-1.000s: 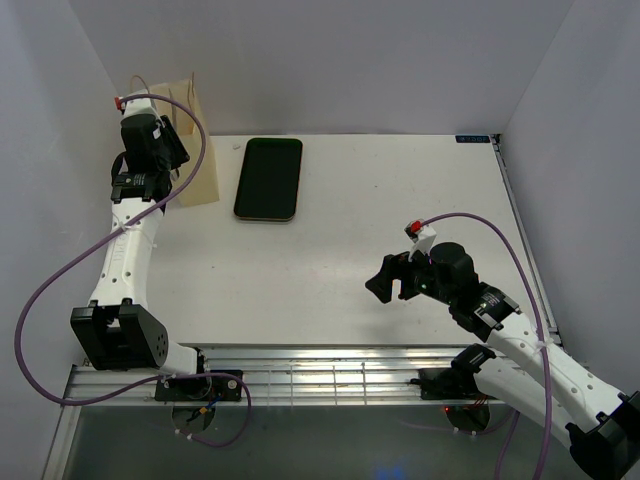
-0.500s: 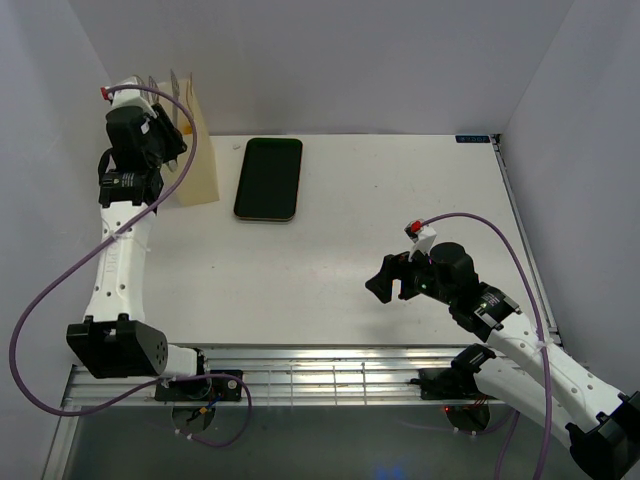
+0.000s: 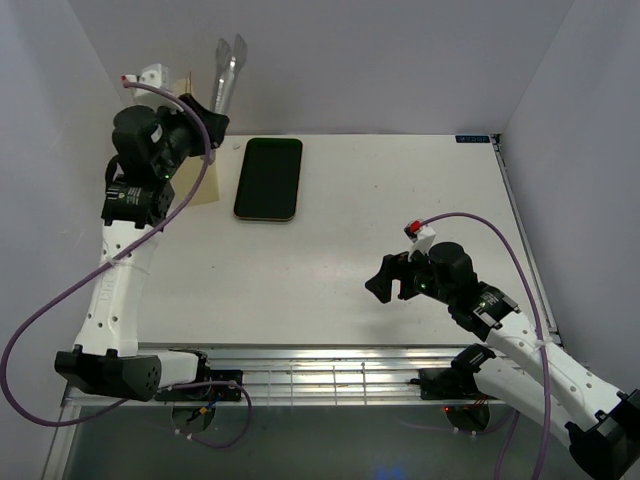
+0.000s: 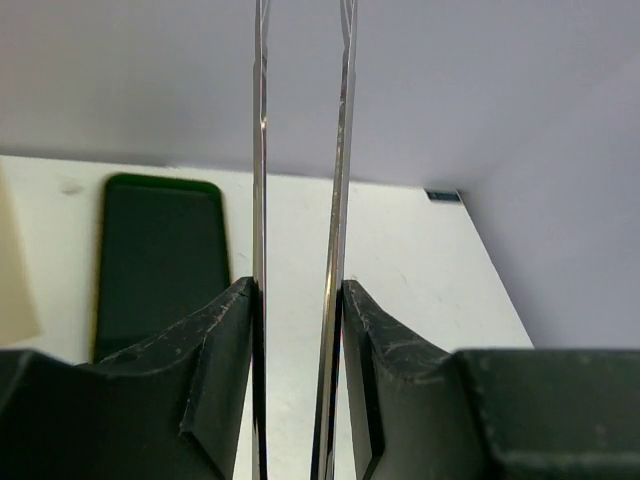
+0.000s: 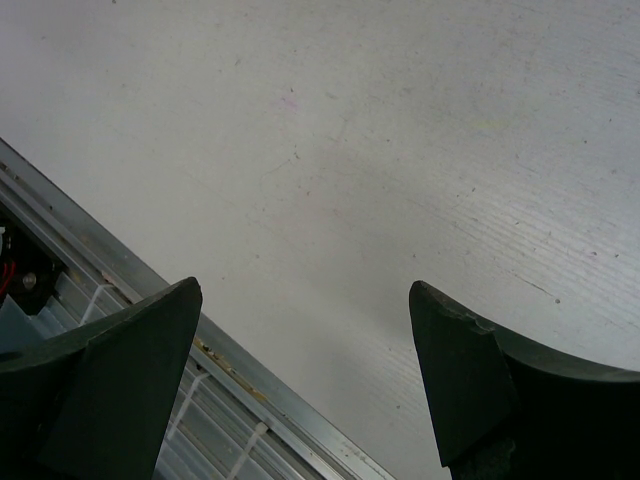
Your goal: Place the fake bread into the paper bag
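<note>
My left gripper (image 3: pixel 208 118) is raised at the back left and is shut on a pair of metal tongs (image 3: pixel 229 66). The tongs point up against the back wall. In the left wrist view my gripper (image 4: pixel 297 295) presses the two thin blades of the tongs (image 4: pixel 343 150), and nothing sits between the blades. The paper bag (image 3: pixel 206 186) stands behind my left arm, mostly hidden, with a sliver of the bag (image 4: pixel 14 275) at the wrist view's left edge. No fake bread shows in any view. My right gripper (image 3: pixel 386 279) hovers open and empty over the table's near right; the same gripper (image 5: pixel 305 295) appears in its wrist view.
A black rectangular tray (image 3: pixel 269 178) lies flat to the right of the bag; the tray (image 4: pixel 160 262) looks bare in the left wrist view. Grey walls close in the back and both sides. A metal rail (image 3: pixel 320 372) runs along the near table edge.
My left arm has lifted and swung right from over the bag, so the tongs now stick up against the back wall. The right arm has not moved.
</note>
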